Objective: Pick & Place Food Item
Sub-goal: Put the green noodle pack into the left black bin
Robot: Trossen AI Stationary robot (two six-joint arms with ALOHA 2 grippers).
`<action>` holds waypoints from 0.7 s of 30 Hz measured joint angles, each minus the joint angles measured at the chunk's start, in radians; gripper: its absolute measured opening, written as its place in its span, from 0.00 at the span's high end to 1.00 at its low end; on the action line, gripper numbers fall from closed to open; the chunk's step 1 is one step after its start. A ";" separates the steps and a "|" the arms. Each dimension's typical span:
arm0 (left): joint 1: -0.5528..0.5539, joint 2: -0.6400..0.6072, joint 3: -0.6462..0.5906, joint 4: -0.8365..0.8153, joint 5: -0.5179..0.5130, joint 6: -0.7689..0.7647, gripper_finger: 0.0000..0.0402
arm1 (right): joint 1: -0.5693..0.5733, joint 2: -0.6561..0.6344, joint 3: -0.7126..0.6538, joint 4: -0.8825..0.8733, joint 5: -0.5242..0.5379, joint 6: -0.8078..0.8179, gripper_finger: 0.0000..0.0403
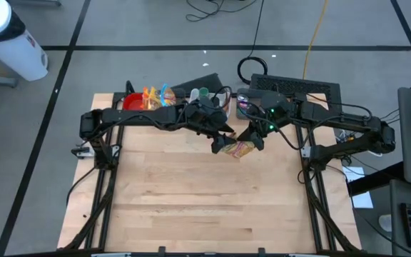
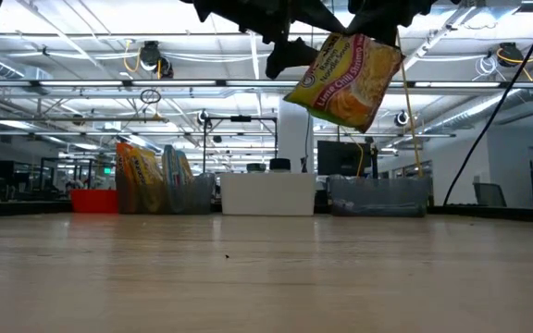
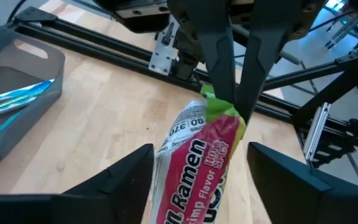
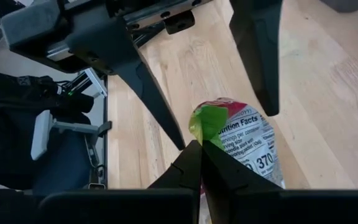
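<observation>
Ramen packet [image 2: 345, 79] hangs above the tabletop [image 1: 205, 193], pinched at its top by the right gripper [image 4: 201, 146]; left gripper [image 3: 197, 180] straddles it, fingers spread.

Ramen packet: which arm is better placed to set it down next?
Right. The right gripper is shut on the ramen packet's green corner, holding it clear above the table. The left gripper is open, its fingers only straddling the packet.
</observation>
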 joint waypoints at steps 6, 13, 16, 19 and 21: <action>0.000 0.000 0.000 -0.006 0.031 0.003 0.48 | 0.000 0.000 0.000 0.000 0.000 -0.002 1.00; 0.000 0.000 0.000 -0.006 0.031 0.003 0.61 | 0.000 0.000 0.000 0.000 -0.001 -0.003 1.00; 0.000 0.000 0.000 -0.006 0.031 0.003 0.64 | 0.000 0.000 0.000 0.000 -0.001 -0.006 1.00; 0.000 0.000 0.000 -0.005 0.031 0.003 0.66 | 0.000 0.000 0.000 0.000 0.000 -0.006 1.00; 0.000 0.000 0.000 -0.005 0.031 0.003 0.67 | 0.000 0.000 0.000 0.000 0.000 -0.006 1.00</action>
